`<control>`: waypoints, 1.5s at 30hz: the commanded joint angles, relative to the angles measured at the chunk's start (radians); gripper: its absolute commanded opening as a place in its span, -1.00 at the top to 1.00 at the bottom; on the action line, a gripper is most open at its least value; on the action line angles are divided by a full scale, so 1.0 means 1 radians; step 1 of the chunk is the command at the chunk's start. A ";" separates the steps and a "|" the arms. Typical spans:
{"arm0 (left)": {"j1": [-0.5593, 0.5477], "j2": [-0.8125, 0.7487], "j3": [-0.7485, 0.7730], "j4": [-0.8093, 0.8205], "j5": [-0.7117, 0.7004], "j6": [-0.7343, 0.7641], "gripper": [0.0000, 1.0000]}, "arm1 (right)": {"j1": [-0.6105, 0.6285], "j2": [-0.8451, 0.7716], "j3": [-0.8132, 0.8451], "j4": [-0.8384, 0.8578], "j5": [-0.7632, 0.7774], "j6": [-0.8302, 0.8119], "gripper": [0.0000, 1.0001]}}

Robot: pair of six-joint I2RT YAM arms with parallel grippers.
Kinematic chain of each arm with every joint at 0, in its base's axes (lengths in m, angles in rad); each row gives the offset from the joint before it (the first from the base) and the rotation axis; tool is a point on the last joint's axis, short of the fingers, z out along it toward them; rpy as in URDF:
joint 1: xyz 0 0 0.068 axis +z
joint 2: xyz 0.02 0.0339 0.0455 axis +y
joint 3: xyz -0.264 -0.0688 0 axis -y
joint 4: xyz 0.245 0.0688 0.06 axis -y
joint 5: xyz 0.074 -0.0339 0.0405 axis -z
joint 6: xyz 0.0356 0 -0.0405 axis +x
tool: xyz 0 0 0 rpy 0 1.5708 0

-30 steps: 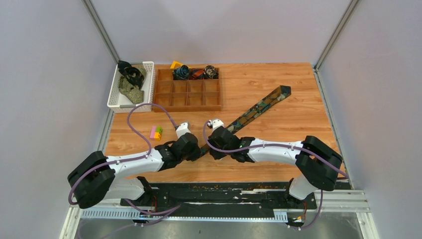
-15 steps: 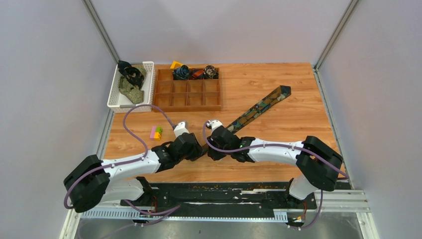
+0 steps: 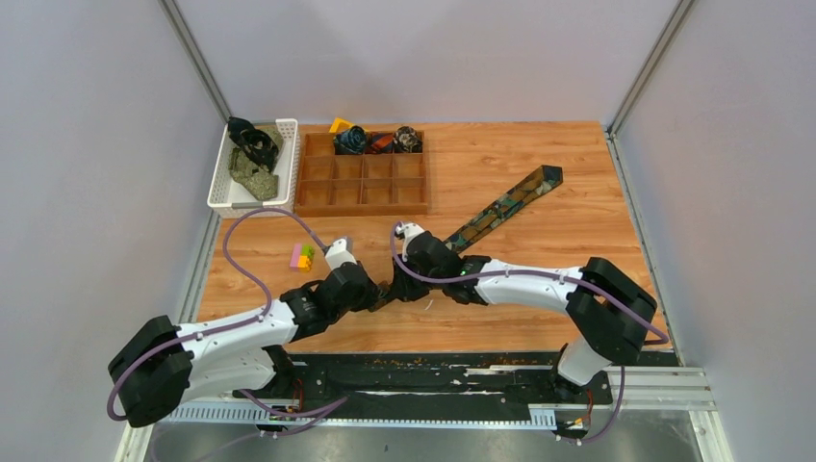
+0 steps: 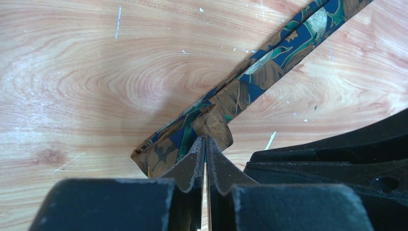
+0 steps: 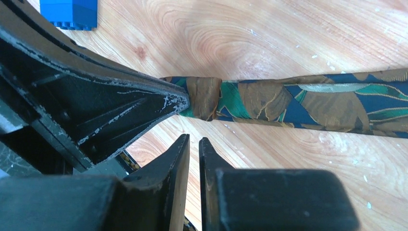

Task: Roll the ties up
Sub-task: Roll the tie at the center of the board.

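Top external view: one tie (image 3: pixel 496 214) lies flat and diagonal on the desk (image 3: pixel 520 159). Its wide pointed end is toward the far right and its narrow end is under my two wrists at the near middle.
Left fingers (image 4: pixel 192 163): mine, pressed together to a hairline slit and pinching the folded-over narrow end of the tie (image 4: pixel 269 67). A brown flap of cloth stands up at the tips.
Right fingers (image 5: pixel 174 161): mine, slightly parted with nothing between them. They sit over bare wood just beside the tie (image 5: pixel 312 103) and do not touch it.
Tie condition: one short fold at the narrow end, the remainder unrolled on the desk.
Divider tray (image 3: pixel 361 209): far left of the desk, with rolled ties (image 3: pixel 380 141) in its back row.
White basket (image 3: pixel 223 197): just left of the tray, with loose ties (image 3: pixel 252 159) heaped inside.
Small blocks (image 3: pixel 302 256): a pink, green and orange cluster on the desk, left of my left wrist.
Blue block (image 5: pixel 70 12): at the top edge of the right wrist view, apart from the tie.
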 commanded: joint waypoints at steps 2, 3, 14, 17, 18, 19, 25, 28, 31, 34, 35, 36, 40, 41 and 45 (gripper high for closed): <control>0.006 -0.035 -0.019 0.002 -0.045 0.000 0.88 | -0.014 0.049 0.074 0.036 -0.039 0.027 0.66; 0.006 -0.038 -0.021 0.001 -0.046 -0.001 0.89 | -0.016 0.058 0.080 0.037 -0.045 0.028 0.63; 0.011 -0.045 -0.034 0.007 -0.049 0.004 0.92 | -0.030 0.132 0.131 0.020 -0.040 0.032 0.41; 0.011 -0.042 -0.036 0.014 -0.047 0.005 0.92 | -0.034 0.151 0.141 0.021 -0.048 0.032 0.40; 0.011 -0.043 -0.036 0.016 -0.046 0.005 0.92 | -0.034 0.155 0.146 0.021 -0.050 0.032 0.40; 0.011 -0.041 -0.037 0.018 -0.045 0.006 0.92 | -0.035 0.160 0.149 0.021 -0.050 0.031 0.40; 0.011 -0.042 -0.037 0.024 -0.037 0.005 0.93 | -0.039 0.180 0.154 0.023 -0.045 0.031 0.43; 0.011 -0.046 -0.037 0.026 -0.034 0.007 0.93 | -0.040 0.184 0.147 0.027 -0.047 0.033 0.52; 0.011 -0.051 -0.036 0.020 -0.031 0.009 0.88 | -0.042 0.184 0.143 0.027 -0.047 0.034 0.69; 0.012 -0.078 -0.032 0.000 -0.027 0.021 0.53 | -0.046 0.182 0.136 0.029 -0.048 0.026 0.80; 0.011 -0.091 -0.031 -0.012 -0.030 0.026 0.38 | -0.048 0.181 0.134 0.031 -0.050 0.024 0.83; 0.012 -0.109 -0.030 -0.026 -0.032 0.029 0.29 | -0.050 0.180 0.131 0.033 -0.051 0.022 0.86; 0.013 -0.201 -0.040 -0.096 -0.054 0.031 0.13 | -0.063 0.179 0.117 0.042 -0.064 0.011 1.00; 0.013 -0.228 -0.047 -0.114 -0.059 0.027 0.13 | -0.064 0.179 0.112 0.046 -0.067 0.007 1.00; 0.013 -0.336 -0.096 -0.167 -0.070 -0.010 0.13 | -0.069 0.191 0.093 0.068 -0.084 -0.004 1.00</control>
